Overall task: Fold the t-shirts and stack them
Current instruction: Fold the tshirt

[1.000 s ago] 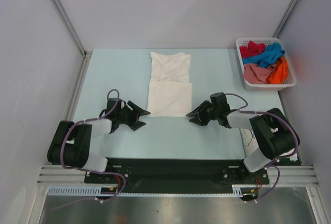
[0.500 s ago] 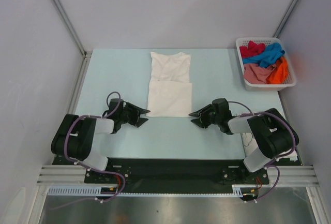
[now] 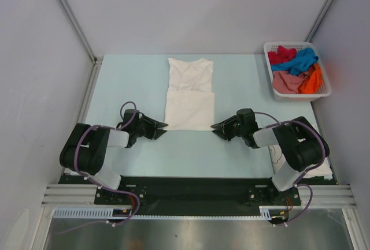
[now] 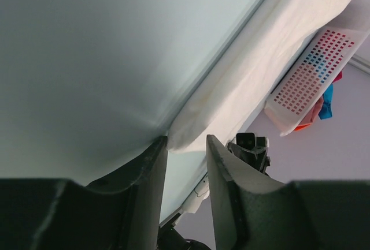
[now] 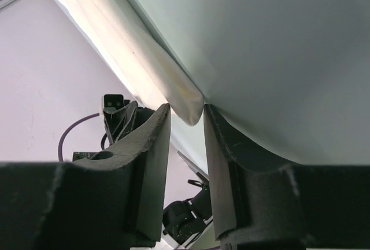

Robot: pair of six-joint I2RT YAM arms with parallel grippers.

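Observation:
A plain white t-shirt (image 3: 189,93) lies flat in the table's middle, folded into a long strip with its collar at the far end. My left gripper (image 3: 163,127) is at its near left corner and my right gripper (image 3: 214,127) is at its near right corner. In the left wrist view the cloth corner (image 4: 191,129) fills the narrow gap between the fingers of the left gripper (image 4: 186,143). In the right wrist view the corner (image 5: 184,101) sits likewise in the right gripper (image 5: 187,111). A white t-shirt with black line print (image 3: 278,156) lies partly under my right arm.
A white lattice basket (image 3: 269,48) stands at the far right and holds red (image 3: 280,55), blue (image 3: 302,60), pink (image 3: 286,81) and orange (image 3: 313,79) shirts. It also shows in the left wrist view (image 4: 312,74). Grey walls close in the table on three sides.
Both grippers have narrowed onto the shirt's near corners. Both arms have kept their grippers almost in place.

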